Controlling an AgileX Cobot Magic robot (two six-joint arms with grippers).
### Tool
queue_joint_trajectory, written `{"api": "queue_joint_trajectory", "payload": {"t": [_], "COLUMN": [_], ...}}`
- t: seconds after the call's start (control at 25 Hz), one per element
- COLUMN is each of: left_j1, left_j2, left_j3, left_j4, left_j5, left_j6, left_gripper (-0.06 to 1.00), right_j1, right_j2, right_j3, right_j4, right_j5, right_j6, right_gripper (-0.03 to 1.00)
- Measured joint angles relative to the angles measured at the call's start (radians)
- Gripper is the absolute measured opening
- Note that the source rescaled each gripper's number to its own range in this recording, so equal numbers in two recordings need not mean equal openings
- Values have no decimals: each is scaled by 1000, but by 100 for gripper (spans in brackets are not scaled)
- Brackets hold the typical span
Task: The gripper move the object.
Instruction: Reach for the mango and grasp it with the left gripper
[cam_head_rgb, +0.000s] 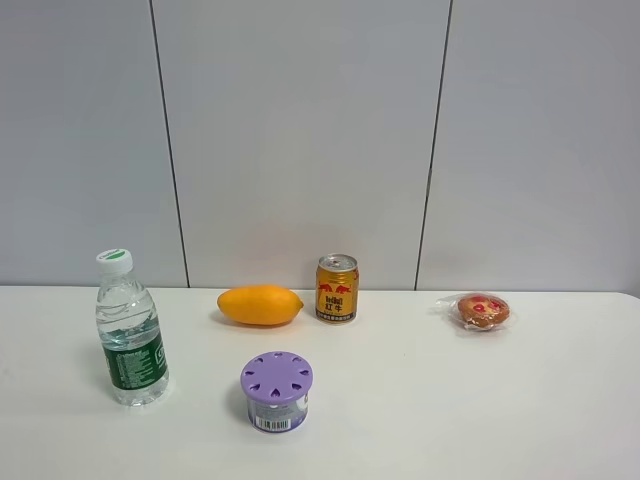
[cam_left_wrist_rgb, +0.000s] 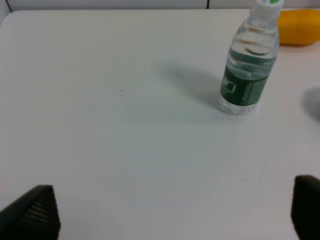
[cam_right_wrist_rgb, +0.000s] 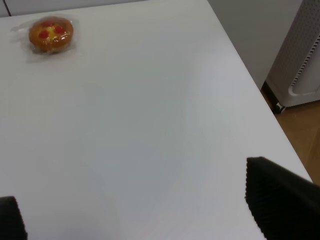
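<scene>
The orange-yellow mango (cam_head_rgb: 259, 305) lies on the white table (cam_head_rgb: 420, 390) near the back, just left of the gold can (cam_head_rgb: 337, 289). A part of it shows in the left wrist view (cam_left_wrist_rgb: 298, 27) behind the water bottle (cam_left_wrist_rgb: 250, 65). No gripper shows in the exterior high view. My left gripper (cam_left_wrist_rgb: 172, 210) is open and empty over bare table, well short of the bottle. My right gripper (cam_right_wrist_rgb: 145, 210) is open and empty over the table's right side, far from the mango.
A water bottle (cam_head_rgb: 129, 330) stands at the left. A purple-lidded round container (cam_head_rgb: 276, 391) sits in front of the mango. A wrapped bun (cam_head_rgb: 482, 311) lies at the back right, also in the right wrist view (cam_right_wrist_rgb: 50, 34). The table's right edge (cam_right_wrist_rgb: 255, 85) drops to the floor.
</scene>
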Motion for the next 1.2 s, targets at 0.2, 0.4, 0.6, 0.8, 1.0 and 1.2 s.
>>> {"api": "queue_joint_trajectory", "payload": {"t": [0.2, 0.4, 0.6, 0.8, 1.0, 1.2], "left_j1": [0, 0, 0, 0, 0, 0], "left_j2": [0, 0, 0, 0, 0, 47], "left_j3": [0, 0, 0, 0, 0, -55], "left_j4": [0, 0, 0, 0, 0, -28], "left_j5": [0, 0, 0, 0, 0, 2], "left_j6": [0, 0, 0, 0, -6, 65], "left_gripper": [100, 100, 100, 100, 100, 100], "right_j1": [0, 0, 0, 0, 0, 0], "right_j2": [0, 0, 0, 0, 0, 0], "right_j3": [0, 0, 0, 0, 0, 0], "right_j4": [0, 0, 0, 0, 0, 0], "right_j5": [0, 0, 0, 0, 0, 0], "right_j6": [0, 0, 0, 0, 0, 0], "right_gripper": [100, 100, 100, 100, 100, 100]}}
